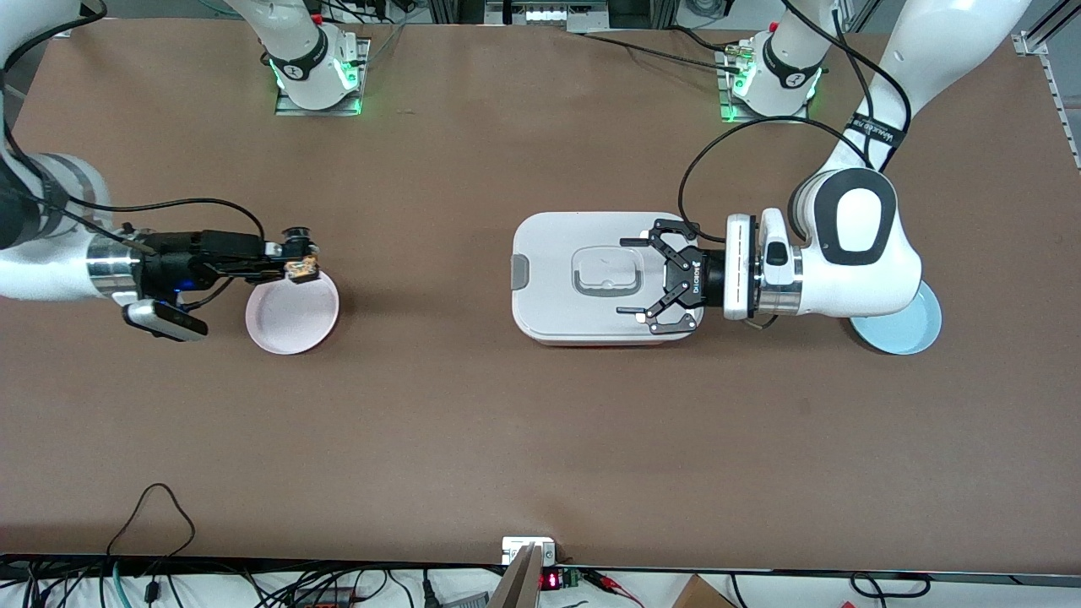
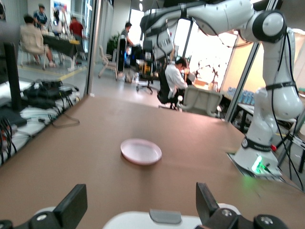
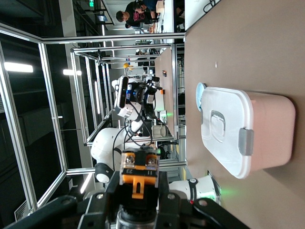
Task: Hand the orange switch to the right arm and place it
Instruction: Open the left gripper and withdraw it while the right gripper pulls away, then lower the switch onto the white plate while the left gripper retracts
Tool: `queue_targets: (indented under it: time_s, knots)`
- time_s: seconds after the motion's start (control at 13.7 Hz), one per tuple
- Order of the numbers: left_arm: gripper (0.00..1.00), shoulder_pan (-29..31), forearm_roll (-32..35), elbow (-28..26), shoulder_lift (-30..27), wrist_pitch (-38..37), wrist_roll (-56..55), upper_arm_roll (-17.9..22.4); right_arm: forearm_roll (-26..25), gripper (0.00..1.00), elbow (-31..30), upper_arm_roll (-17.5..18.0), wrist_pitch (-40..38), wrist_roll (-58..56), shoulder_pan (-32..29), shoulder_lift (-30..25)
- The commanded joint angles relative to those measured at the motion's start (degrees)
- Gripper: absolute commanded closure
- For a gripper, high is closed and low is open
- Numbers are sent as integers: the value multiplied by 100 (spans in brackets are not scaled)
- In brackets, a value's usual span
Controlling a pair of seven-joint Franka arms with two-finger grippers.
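Wide bare bench (image 1: 540,439) lies all around, and the right tool (image 1: 301,268) reaches out level over the pink plate's (image 1: 291,317) rim, clenched on the orange switch (image 1: 301,269). The left tool (image 1: 649,275) hangs level over the lidded box (image 1: 557,279), fingers spread and holding nothing. The right wrist view shows the switch's (image 3: 139,172) orange face pinched between the fingers.

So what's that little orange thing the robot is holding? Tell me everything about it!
It is the orange switch, a tiny blocky part with a black body, orange plastic pieces and two shiny screws on top. The right gripper pinches it between its black fingers, up in the air over the rim of the pink plate. Only the fingers touch it.
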Motion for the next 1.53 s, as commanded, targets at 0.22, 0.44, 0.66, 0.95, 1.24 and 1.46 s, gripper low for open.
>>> queue_targets:
  time_s: [0.22, 0.44, 0.66, 0.95, 1.24, 1.46]
  knots:
    - [0, 118, 1319, 22, 38, -38, -1739, 71, -2321, 100, 885, 79, -173, 786, -377, 5]
    - [0, 189, 2267, 31, 21, -170, -2688, 80, -4341, 100, 1597, 88, -173, 1621, -325, -170]
    - [0, 391, 3314, 135, -6, -546, -3348, 80, -6259, 100, 1722, 123, 247, 2089, 17, -363]
    - [0, 453, 5018, 741, -14, -1478, -4815, 71, -7581, 100, 1250, 132, 871, 3108, 439, -881]
    - [0, 427, 5601, 1400, -15, -2357, -6326, 80, -7845, 100, 757, 141, 1294, 3100, 510, -1251]
    - [0, 356, 6759, 1980, -23, -3076, -7354, -25, -7855, 100, 291, 150, 1671, 3074, 510, -1445]
